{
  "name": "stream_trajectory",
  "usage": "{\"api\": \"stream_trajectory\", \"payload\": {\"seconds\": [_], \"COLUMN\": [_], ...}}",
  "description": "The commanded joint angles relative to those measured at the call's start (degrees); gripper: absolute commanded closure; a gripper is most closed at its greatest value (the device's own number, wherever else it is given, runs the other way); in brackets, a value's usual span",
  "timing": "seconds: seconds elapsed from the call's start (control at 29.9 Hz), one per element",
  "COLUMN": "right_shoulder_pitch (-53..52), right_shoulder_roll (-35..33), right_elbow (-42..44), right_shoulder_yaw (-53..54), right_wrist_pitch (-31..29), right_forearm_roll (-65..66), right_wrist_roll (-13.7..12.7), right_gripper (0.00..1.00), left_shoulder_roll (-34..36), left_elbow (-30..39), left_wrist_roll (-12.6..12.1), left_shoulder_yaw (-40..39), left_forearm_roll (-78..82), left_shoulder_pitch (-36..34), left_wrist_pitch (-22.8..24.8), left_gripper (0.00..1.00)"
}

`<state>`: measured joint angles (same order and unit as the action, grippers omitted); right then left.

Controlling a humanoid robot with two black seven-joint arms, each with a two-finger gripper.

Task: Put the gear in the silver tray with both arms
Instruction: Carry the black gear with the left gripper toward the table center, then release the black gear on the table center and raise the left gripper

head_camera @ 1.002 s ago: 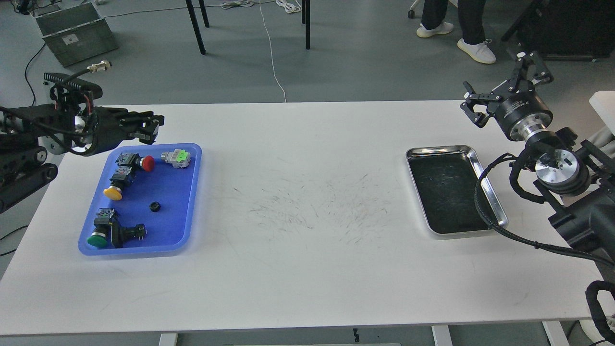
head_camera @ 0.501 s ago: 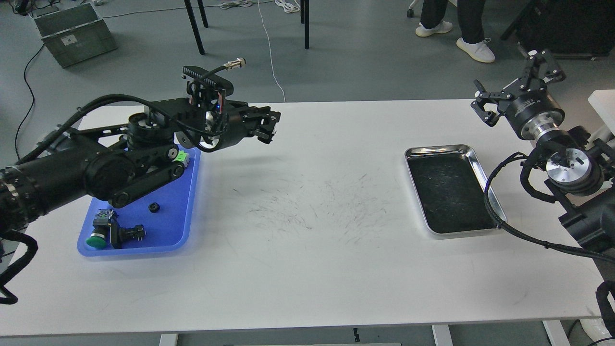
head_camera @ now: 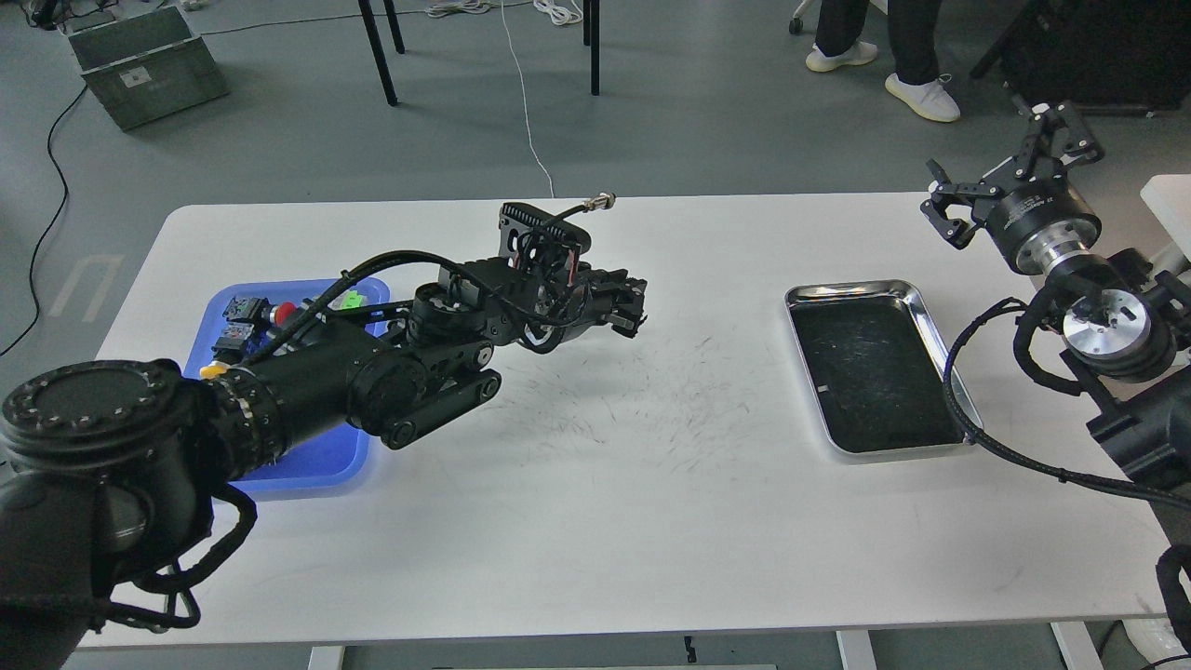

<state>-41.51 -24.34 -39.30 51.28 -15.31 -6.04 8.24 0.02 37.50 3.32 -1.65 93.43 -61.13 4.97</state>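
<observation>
The left hand has been swung from the blue tray to mid-table, toward the silver tray; its grip cannot be told; the right hand is held open, empty.

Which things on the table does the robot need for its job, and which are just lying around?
Needed:
- silver tray, nothing in it
- left gripper, out over the table middle
- right gripper, open, beyond the tray

Just around:
- blue tray with button switches, partly hidden by the arm; any gear there is hidden
- grey crate on the floor
- a person's white shoes
</observation>
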Motion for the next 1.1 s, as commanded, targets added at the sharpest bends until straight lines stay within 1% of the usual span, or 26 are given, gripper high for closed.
{"api": "stream_trajectory", "payload": {"seconds": [0.0,0.07,0.3,0.4,0.67,0.74,0.8,0.84,0.94,1.07], "right_shoulder_pitch": [0.0,0.0,0.1,0.1,0.5,0.5,0.5,0.6,0.6,0.8], "right_shoulder_roll": [0.0,0.0,0.0,0.0,0.0,0.0,0.0,0.0,0.0,0.0], "right_elbow": [0.0,0.0,0.0,0.0,-0.2,-0.2,-0.2,-0.1,0.0,0.0], "right_shoulder_yaw": [0.0,0.0,-0.1,0.0,0.0,0.0,0.0,0.0,0.0,0.0], "right_wrist_pitch": [0.0,0.0,0.0,0.0,0.0,0.0,0.0,0.0,0.0,0.0], "right_forearm_roll": [0.0,0.0,0.0,0.0,0.0,-0.1,0.0,0.0,0.0,0.0], "right_wrist_roll": [-0.1,-0.1,0.0,0.0,0.2,0.2,0.3,0.3,0.3,0.3], "right_gripper": [0.01,0.01,0.01,0.01,0.01,0.01,0.01,0.01,0.01,0.01], "left_shoulder_roll": [0.0,0.0,0.0,0.0,0.0,0.0,0.0,0.0,0.0,0.0], "left_elbow": [2.6,4.9,12.3,13.6,13.6,13.6,13.6,13.5,13.5,13.5], "left_wrist_roll": [-1.6,-2.3,-5.7,-5.9,-5.9,-5.9,-5.9,-5.9,-5.9,-5.8], "left_shoulder_yaw": [-0.1,-0.1,0.0,0.0,0.0,0.0,0.0,0.0,0.0,0.0], "left_forearm_roll": [0.0,0.2,0.1,0.1,0.1,0.1,0.1,0.0,0.0,-0.2], "left_shoulder_pitch": [2.2,4.0,7.5,8.1,9.7,10.3,10.8,10.8,11.0,11.3], "left_wrist_pitch": [-0.6,-0.7,-0.6,-0.7,-1.6,-1.9,-2.2,-2.3,-2.7,-4.4], "left_gripper": [0.90,0.90,0.89,0.89,0.86,0.82,0.70,0.68,0.64,0.53]}}
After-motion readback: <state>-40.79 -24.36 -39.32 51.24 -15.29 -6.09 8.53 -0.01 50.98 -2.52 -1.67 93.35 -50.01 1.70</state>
